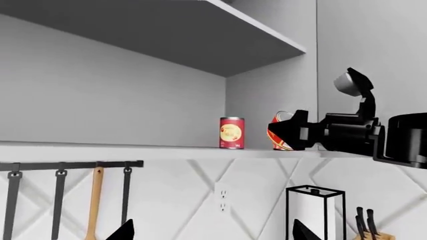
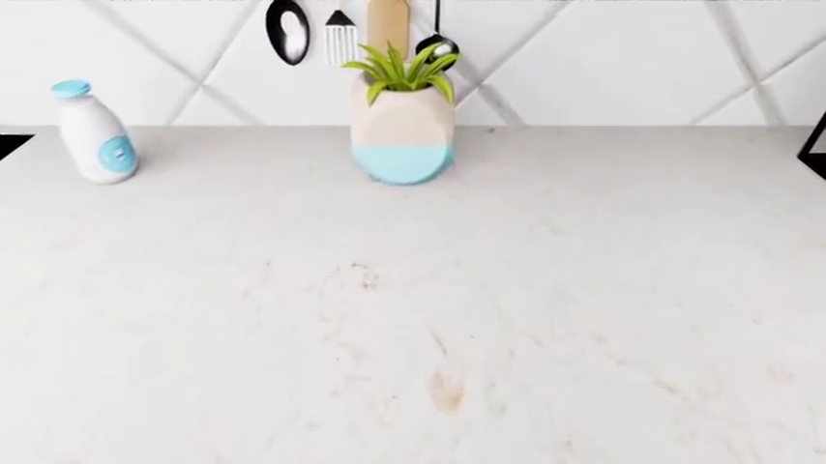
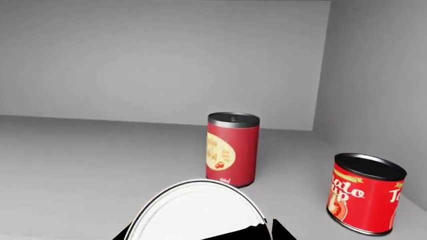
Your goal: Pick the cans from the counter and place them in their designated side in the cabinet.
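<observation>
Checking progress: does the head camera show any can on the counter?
No, the counter there holds only a white bottle and a potted plant.

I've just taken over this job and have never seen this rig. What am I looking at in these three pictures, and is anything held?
It is a simulated wheeled robot with two arms, each ending in a gripper. The head view looks down on the counter: only a white bottle and a potted plant stand there, no cans.

The left wrist view looks up at the cabinet shelf. The left gripper is open, with nothing between its tips. On the shelf stands a tall can. Beside it, the right gripper has a tilted red can at its tip; I cannot tell if it is gripped.

The right wrist view looks inside the cabinet: the tall can and a tomato can on the shelf. A pale disc sits low down; I cannot tell what it is.
</observation>
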{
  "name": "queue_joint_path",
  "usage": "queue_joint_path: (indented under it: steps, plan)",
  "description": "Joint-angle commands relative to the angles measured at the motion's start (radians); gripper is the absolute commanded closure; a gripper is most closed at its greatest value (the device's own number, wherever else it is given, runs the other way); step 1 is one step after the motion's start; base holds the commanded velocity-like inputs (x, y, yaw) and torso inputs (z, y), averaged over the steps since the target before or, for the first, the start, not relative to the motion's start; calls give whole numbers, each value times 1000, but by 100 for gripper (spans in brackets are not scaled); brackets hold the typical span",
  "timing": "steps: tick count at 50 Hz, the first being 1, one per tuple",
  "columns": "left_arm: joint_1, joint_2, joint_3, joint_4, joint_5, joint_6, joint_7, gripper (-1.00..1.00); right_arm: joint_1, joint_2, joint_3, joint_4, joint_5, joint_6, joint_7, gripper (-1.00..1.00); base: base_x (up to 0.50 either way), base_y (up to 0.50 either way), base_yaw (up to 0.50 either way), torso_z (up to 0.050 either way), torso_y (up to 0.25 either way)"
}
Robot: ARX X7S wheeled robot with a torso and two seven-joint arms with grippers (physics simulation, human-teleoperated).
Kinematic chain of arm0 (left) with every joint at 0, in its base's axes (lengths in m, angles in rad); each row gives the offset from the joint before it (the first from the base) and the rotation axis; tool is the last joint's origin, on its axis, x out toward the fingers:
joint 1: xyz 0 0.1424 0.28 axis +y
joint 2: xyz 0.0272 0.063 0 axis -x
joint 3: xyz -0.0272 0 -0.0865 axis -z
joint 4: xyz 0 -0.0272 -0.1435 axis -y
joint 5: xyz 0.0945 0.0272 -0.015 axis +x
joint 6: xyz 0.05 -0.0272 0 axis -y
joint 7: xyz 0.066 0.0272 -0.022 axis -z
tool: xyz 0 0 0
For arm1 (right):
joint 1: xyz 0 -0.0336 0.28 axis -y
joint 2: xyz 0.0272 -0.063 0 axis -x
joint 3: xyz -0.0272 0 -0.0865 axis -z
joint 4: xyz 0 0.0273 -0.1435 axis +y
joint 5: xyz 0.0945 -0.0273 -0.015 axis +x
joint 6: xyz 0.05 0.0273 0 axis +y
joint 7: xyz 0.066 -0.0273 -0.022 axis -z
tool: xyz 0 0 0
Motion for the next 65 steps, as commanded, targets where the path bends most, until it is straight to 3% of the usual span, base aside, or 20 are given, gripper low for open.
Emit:
queue_joint_path:
  steps: [1, 39, 61, 62, 65]
  plan:
    - [0, -4, -2, 4, -3, 2, -2, -100, 9, 0, -7, -8, 3, -5, -9, 100, 164, -27, 0, 0, 0]
    - [-11, -6, 5, 4, -7, 4, -5, -100, 9, 0, -7, -8, 3, -5, -9, 100, 157, -21, 0, 0, 1]
    - [-3, -15, 0, 9, -11, 10, -7, -100, 9, 0, -7, -8, 3, -5, -9, 100, 2, 0, 0, 1, 1]
    - [-2, -14, 0, 8, -9, 10, -6, -100, 9, 0, -7, -8, 3, -5, -9, -100, 0, 0, 0, 0, 0]
    - [-2, -12, 2, 5, -5, 9, -2, -100, 9, 0, -7, -8, 3, -5, -9, -100, 0, 0, 0, 0, 0]
